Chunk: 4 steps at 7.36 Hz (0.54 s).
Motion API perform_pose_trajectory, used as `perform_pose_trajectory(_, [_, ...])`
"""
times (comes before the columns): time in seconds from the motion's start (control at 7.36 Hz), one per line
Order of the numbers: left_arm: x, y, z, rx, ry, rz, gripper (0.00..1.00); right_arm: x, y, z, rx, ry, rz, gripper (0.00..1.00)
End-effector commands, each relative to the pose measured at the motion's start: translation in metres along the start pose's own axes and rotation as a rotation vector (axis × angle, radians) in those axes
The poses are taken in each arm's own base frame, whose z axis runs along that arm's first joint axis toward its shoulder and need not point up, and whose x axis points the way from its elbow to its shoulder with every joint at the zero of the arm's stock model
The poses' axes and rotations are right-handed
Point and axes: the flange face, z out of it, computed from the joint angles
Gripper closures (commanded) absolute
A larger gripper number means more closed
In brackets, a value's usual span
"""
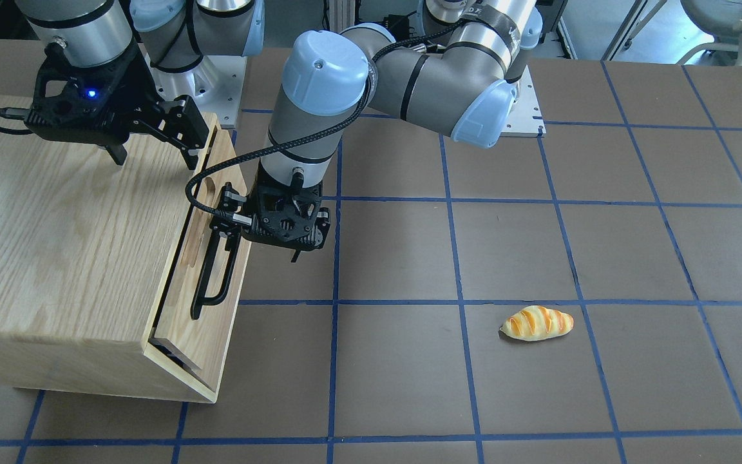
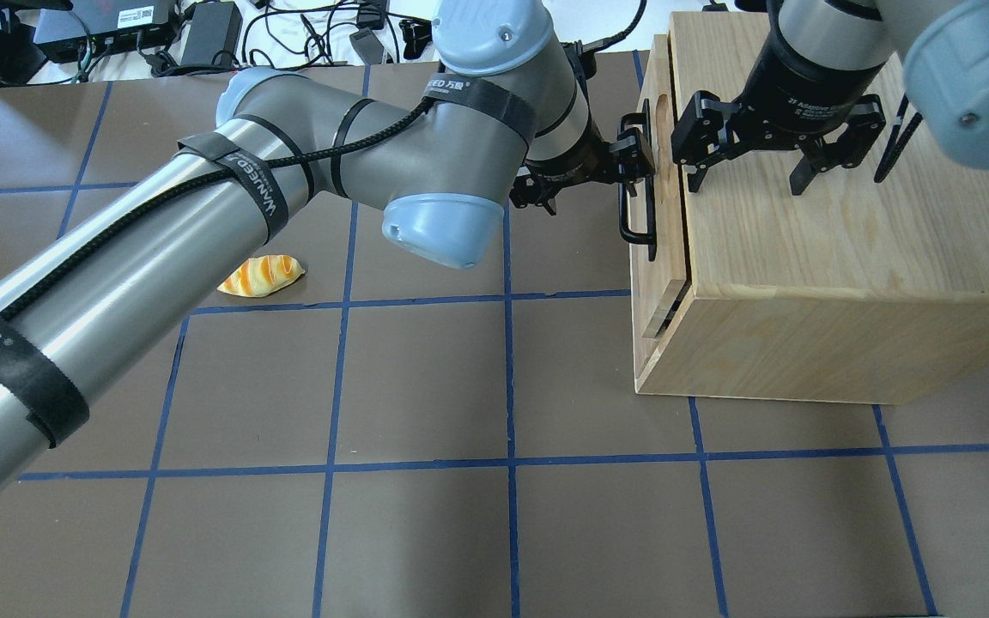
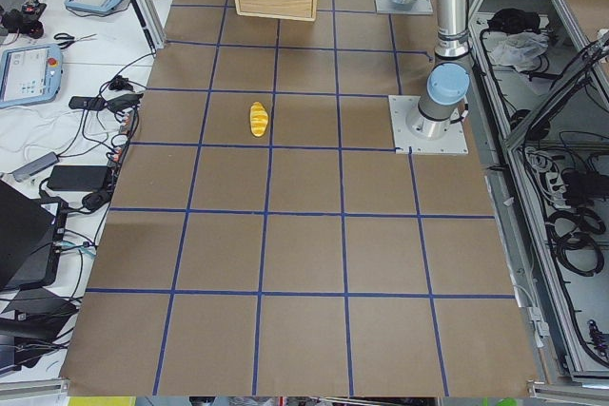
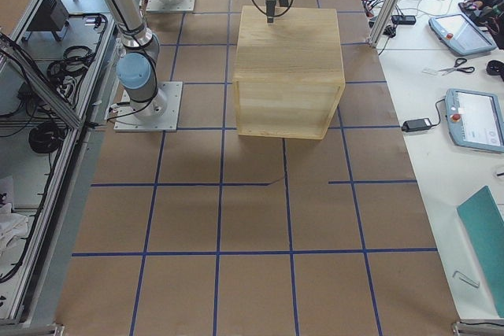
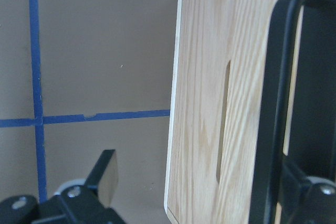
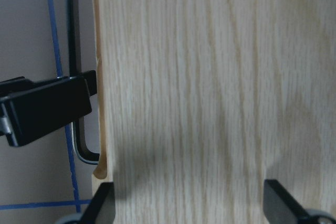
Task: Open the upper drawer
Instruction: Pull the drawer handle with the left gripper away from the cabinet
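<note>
The upper drawer (image 1: 216, 322) is a light-wood front panel with a long black bar handle (image 1: 213, 283) on the oak cabinet (image 1: 55, 225). It stands slightly out from the cabinet body, with a thin gap at its edge. My left gripper (image 1: 254, 248) is open, with one finger (image 6: 47, 108) hooked between the handle bar and the panel. In the left wrist view the handle (image 5: 273, 103) runs past one finger. My right gripper (image 1: 154, 158) is open, fingertips on or just above the cabinet top (image 2: 846, 257). The overhead view shows the handle (image 2: 636, 232) and both grippers: left (image 2: 593, 176), right (image 2: 748, 182).
A toy bread loaf (image 1: 536, 323) lies on the brown table with blue grid tape, well away from the cabinet; it also shows in the overhead view (image 2: 261, 275). Cables and power supplies lie beyond the table's far edge (image 2: 203, 34).
</note>
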Motion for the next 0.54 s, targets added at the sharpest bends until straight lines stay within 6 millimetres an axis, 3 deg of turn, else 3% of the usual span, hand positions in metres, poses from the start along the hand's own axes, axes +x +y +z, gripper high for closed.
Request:
perform_pose_trajectory(0.0, [-0.002, -0.0012, 0.0001, 0.005, -0.011, 0.004, 0.0, 0.0, 0.0, 0.0, 0.0, 0.0, 0.0, 0.0])
perform_pose_trajectory(0.41, [-0.0071, -0.0049, -0.0037, 0.016, -0.031, 0.008, 0.0, 0.0, 0.0, 0.0, 0.0, 0.0, 0.0, 0.0])
